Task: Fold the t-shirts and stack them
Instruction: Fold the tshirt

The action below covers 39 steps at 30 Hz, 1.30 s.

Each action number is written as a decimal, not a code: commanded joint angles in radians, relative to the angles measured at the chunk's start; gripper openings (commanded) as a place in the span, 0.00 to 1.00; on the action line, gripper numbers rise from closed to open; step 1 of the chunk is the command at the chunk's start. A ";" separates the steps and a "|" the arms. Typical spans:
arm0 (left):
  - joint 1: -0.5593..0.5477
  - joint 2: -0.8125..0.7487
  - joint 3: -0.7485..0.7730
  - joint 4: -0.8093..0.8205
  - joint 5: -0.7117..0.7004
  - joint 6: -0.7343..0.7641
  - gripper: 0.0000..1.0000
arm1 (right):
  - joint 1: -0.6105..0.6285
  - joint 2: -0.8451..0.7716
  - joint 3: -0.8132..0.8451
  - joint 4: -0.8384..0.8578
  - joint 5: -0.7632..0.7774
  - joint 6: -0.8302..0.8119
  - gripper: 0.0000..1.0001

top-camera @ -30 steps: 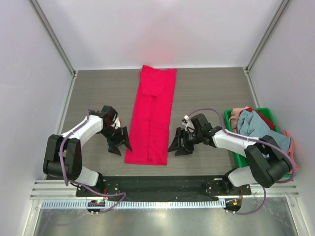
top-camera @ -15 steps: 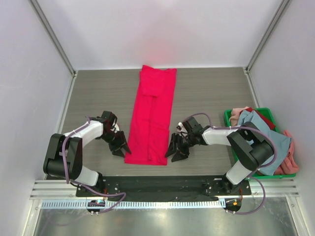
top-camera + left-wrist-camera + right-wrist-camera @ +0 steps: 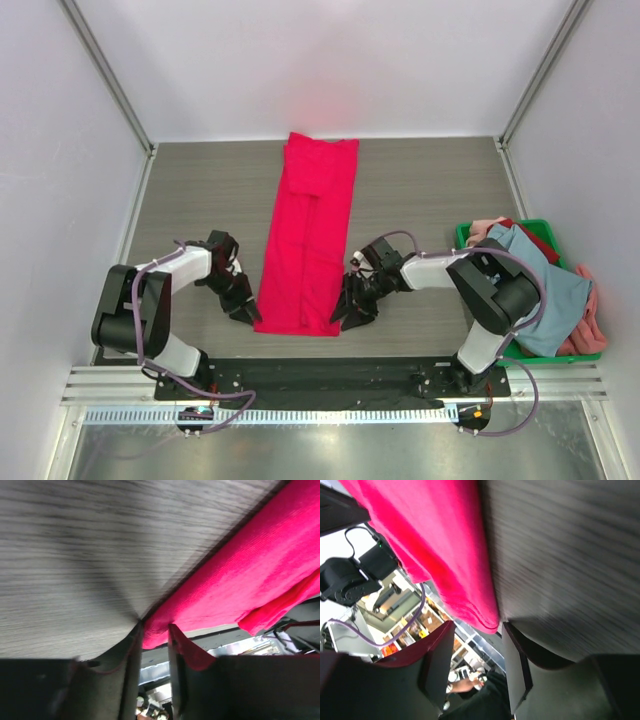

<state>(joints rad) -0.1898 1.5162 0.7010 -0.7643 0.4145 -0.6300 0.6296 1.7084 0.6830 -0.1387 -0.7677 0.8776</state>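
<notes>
Straddling the near left corner of the crimson t-shirt (image 3: 308,240) with the left gripper (image 3: 243,305): narrowly parted, corner cloth in the gap, not yet pinched. Same at the near right corner with the right gripper (image 3: 345,308): parted a little wider, hem between the fingers, no clamp. Soft, light, limp stuff by the look of it, already folded into a long strip on the table (image 3: 200,190). Likely to sag and let its layers slip unless caught through every thickness. Best taken right at both near corners, level with each other. Off to the right, a green crate (image 3: 463,233) heaped with the other shirts (image 3: 520,265), grey-blue, pink and red. Farthest, the strip's other end, close to the far edge of the table.
</notes>
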 commanded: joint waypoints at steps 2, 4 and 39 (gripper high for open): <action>-0.013 0.024 -0.009 0.043 -0.031 0.001 0.23 | 0.016 0.086 0.010 -0.033 0.143 -0.040 0.48; -0.019 0.021 -0.011 0.046 -0.026 0.001 0.12 | 0.018 0.086 0.009 -0.035 0.140 -0.042 0.43; 0.027 0.353 0.900 0.014 -0.049 0.199 0.00 | -0.291 0.118 0.665 -0.159 0.183 -0.336 0.01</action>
<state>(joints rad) -0.1726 1.8080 1.5131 -0.7898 0.3729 -0.4728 0.3500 1.7859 1.2980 -0.3084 -0.6151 0.5861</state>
